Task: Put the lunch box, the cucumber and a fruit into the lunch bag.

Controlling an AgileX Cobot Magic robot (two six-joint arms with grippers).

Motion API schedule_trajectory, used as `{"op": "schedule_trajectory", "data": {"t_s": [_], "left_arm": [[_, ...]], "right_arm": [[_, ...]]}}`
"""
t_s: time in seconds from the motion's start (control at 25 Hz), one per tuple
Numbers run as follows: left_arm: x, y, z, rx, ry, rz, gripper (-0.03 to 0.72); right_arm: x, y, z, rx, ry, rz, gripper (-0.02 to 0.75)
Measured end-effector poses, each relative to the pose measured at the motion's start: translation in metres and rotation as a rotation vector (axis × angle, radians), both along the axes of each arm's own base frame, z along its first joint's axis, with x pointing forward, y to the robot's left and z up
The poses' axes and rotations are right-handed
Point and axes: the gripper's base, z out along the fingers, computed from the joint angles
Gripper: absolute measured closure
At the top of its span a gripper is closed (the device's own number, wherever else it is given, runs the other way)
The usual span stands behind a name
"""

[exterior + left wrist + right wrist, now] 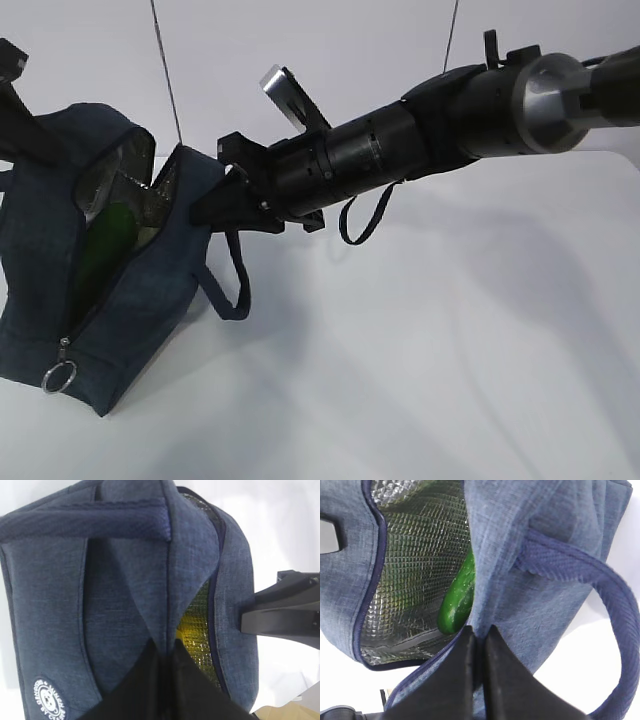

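While the lunch bag (130, 290) sits open on the white counter (450, 380), its silver ring pull (58, 377) hangs at the near end of the zipper. Behind it, the cucumber (105, 245) lies inside against the silver lining. Each hand is clamped on bag fabric: the right hand (479, 645) pinches the rim on its side, the left hand (167, 652) the opposite rim, holding the mouth apart. A yellow patch (192, 625) shows on the lining in the left wrist view; whether it is the fruit I cannot tell.
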Motion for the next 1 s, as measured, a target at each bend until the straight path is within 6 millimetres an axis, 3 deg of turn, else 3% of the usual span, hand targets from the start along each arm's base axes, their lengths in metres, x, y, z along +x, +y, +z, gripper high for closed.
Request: {"op": "schedule_trajectory", "data": {"t_s": [0.16, 0.52, 1.0], "left_arm": [[0.000, 0.000, 0.000, 0.001, -0.001, -0.002, 0.688], [0.000, -0.003, 0.000, 0.005, -0.019, -0.033, 0.688], [-0.006, -0.056, 0.002, 0.015, -0.087, -0.167, 0.688]], "right_arm": [[0.000, 0.000, 0.000, -0.001, -0.004, -0.001, 0.738], [-0.001, -0.001, 0.001, -0.028, -0.031, 0.013, 0.740], [-0.017, -0.017, 0.045, -0.191, -0.220, 0.096, 0.741]]}}
